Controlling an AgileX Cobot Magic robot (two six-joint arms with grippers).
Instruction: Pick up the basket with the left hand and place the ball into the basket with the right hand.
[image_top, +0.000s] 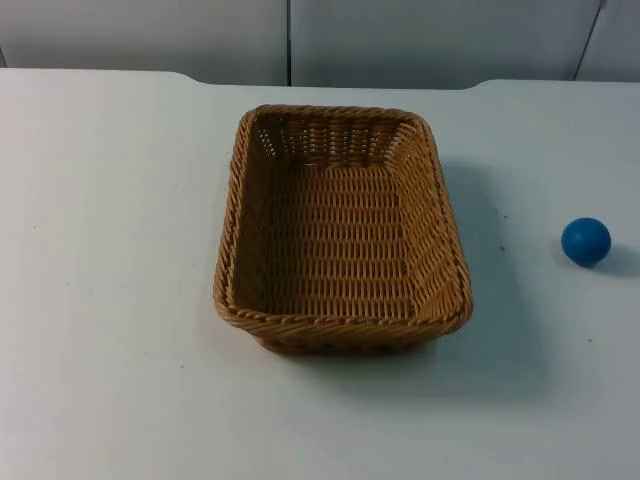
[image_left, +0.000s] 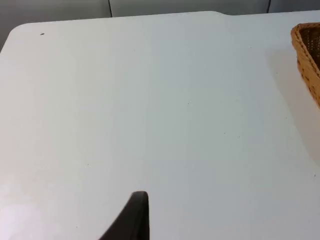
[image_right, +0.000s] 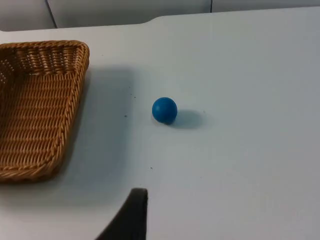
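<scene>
A rectangular woven wicker basket (image_top: 342, 230) sits flat on the white table (image_top: 100, 250), roughly at the middle of the top view, with its long sides running away from the camera toward the grey partition wall (image_top: 400, 40). Nothing lies inside it. A small blue ball (image_top: 585, 241) rests on the table well apart from the basket, off its right side, with bare table between the two. In the right wrist view the ball (image_right: 164, 110) lies ahead of the right gripper's black fingertip (image_right: 131, 216), near but not touching, and the basket (image_right: 35, 107) stands to one side of it, its corner rim clearly apart from the ball. In the left wrist view the left gripper's black fingertip (image_left: 132, 219) hangs over bare table, and just a slice of the basket's rim (image_left: 307, 55) shows, well apart from that fingertip. One fingertip of each gripper is visible, so how wide either one stands cannot be told; neither holds anything that can be seen, and both hang above the table away from the basket and the ball.
</scene>
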